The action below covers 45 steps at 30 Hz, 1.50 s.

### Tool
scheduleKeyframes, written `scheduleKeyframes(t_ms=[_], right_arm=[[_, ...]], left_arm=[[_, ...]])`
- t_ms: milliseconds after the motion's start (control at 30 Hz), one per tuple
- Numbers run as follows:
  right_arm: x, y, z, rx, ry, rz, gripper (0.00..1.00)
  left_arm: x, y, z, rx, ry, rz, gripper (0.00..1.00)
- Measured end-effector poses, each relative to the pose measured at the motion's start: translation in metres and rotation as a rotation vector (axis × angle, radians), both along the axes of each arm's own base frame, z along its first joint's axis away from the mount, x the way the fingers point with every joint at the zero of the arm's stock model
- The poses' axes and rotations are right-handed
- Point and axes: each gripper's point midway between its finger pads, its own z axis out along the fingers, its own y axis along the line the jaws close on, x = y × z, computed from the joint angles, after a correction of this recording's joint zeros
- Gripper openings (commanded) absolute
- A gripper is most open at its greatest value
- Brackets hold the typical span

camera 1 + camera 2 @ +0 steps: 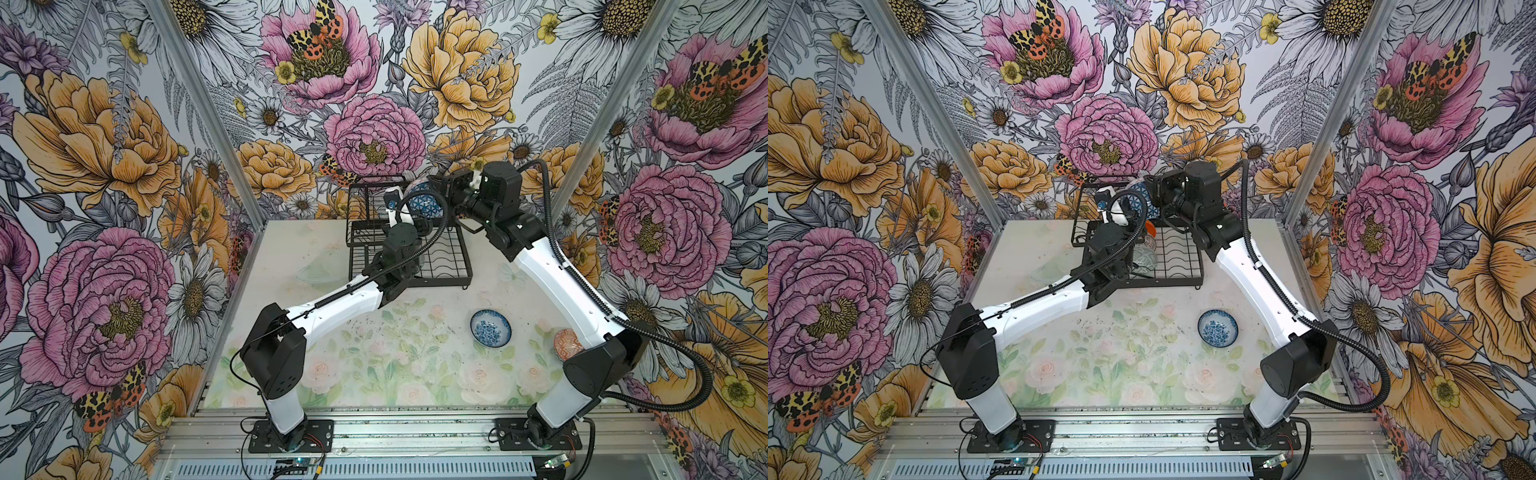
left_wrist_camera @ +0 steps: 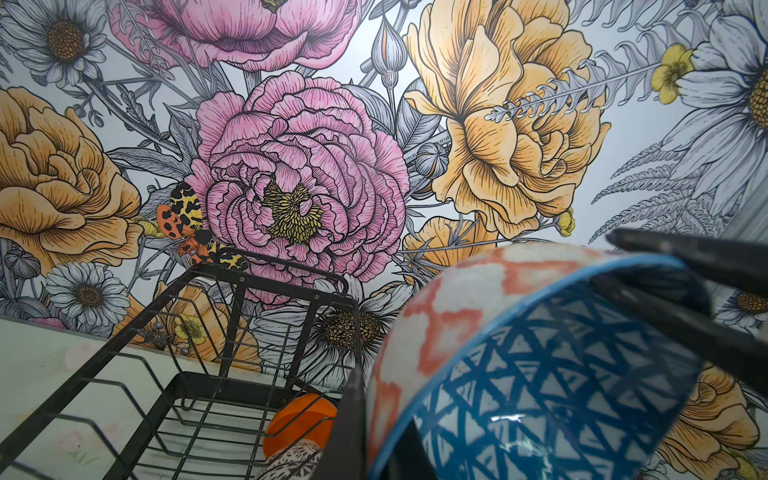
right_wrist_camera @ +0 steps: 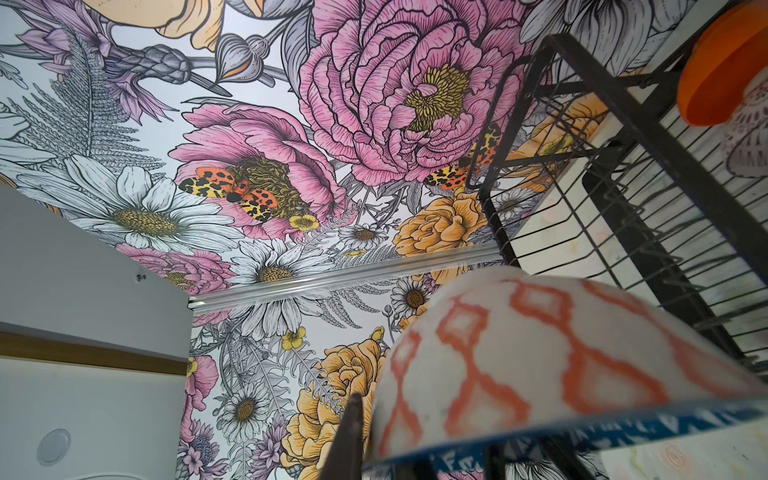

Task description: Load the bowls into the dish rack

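Tabletop (image 1: 374, 353) with pale roses, bold floral walls (image 1: 104, 166)

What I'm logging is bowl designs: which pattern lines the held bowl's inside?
A blue triangle lattice on white lines the bowl; clearest in left wrist view.
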Motion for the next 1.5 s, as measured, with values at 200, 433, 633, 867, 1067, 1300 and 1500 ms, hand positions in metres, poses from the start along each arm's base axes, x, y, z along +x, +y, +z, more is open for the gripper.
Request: scheduleKeyframes(t_ms=[200, 433, 633, 867, 1067, 1300, 1500], right_arm=[[-0.003, -0.002, -0.003, -0.001, 0.004, -0.001, 0.0], [0.0, -0.004, -0.008, -0.042, -0.018, -0.014, 0.0], [0.003, -0.006, -0.011, -0.068, -0.026, -0.028, 0.0], [0.003, -0.008, -0.013, -0.085, -0.033, -0.033, 0.0], [0.005, -0.009, -0.014, -0.095, -0.038, -0.038, 0.0], [0.014, -0.022, -0.018, -0.119, -0.042, -0.069, 0.0], [0.025, -0.04, -0.032, -0.159, -0.044, -0.102, 0.0]], left_arm=[[-0.002, -0.002, -0.004, 0.001, 0.006, -0.006, 0.09], [-0.008, -0.01, -0.002, 0.012, 0.004, -0.031, 0.18], [-0.01, -0.012, 0.002, 0.009, -0.005, -0.044, 0.2], [-0.011, -0.011, 0.005, -0.001, -0.01, -0.048, 0.34], [-0.016, -0.007, 0.012, -0.034, -0.004, -0.059, 0.72], [-0.03, 0.008, 0.025, -0.084, 0.032, -0.074, 0.99], [-0.048, 0.025, 0.032, -0.114, 0.082, -0.09, 0.99]])
